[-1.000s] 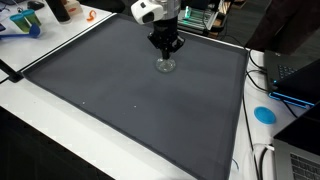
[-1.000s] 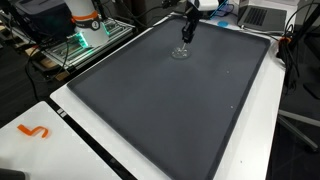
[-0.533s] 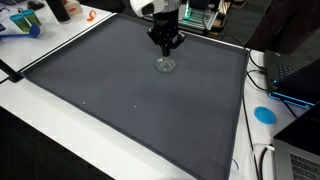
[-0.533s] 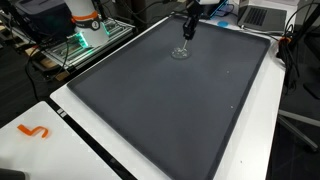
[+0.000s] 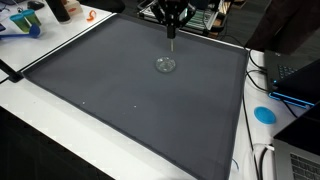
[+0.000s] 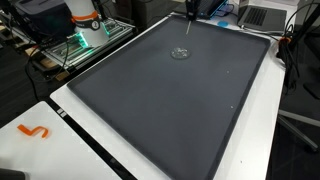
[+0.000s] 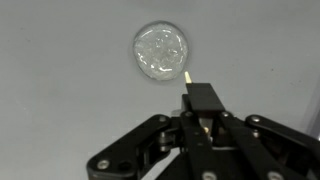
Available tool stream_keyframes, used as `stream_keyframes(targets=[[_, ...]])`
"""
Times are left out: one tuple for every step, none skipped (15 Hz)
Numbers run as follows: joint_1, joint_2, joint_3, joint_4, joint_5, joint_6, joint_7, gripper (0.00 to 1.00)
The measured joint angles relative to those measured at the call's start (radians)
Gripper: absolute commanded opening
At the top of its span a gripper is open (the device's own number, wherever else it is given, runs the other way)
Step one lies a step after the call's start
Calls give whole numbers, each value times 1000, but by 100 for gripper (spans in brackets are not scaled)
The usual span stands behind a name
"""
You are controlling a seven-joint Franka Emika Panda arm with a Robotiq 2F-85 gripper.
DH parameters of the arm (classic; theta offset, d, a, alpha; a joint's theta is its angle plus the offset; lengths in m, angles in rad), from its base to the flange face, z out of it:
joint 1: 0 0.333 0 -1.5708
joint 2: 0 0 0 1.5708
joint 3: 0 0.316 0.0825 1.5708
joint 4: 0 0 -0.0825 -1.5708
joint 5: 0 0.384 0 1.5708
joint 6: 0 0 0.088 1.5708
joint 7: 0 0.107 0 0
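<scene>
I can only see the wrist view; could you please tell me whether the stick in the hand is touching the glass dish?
Observer: No. In both exterior views the stick hangs from the hand high up, well clear of the dish.
Operator: Thank you. What does the dish sit on?
Observer: A dark mat laid over a white table.
Operator: Is anything beside the mat?
Observer: A blue disc lies on the table by one edge.
</scene>
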Motion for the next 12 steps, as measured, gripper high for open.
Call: stream_keyframes(targets=[[4, -22, 3, 0, -3, -18, 3, 3], [8, -44, 7, 0, -6, -33, 6, 3], [11, -65, 12, 0, -10, -46, 9, 3], [14, -84, 17, -1, -15, -59, 13, 3], [16, -101, 22, -1, -19, -69, 15, 3], [19, -117, 27, -1, -21, -76, 17, 3], [21, -131, 32, -1, -23, -85, 17, 13], [22, -144, 36, -1, -24, -93, 17, 13], [22, -153, 39, -1, -24, -99, 17, 13], [22, -159, 41, -1, -24, -102, 17, 13], [22, -161, 41, -1, -25, -103, 17, 13], [22, -161, 41, -2, -25, -103, 17, 13]])
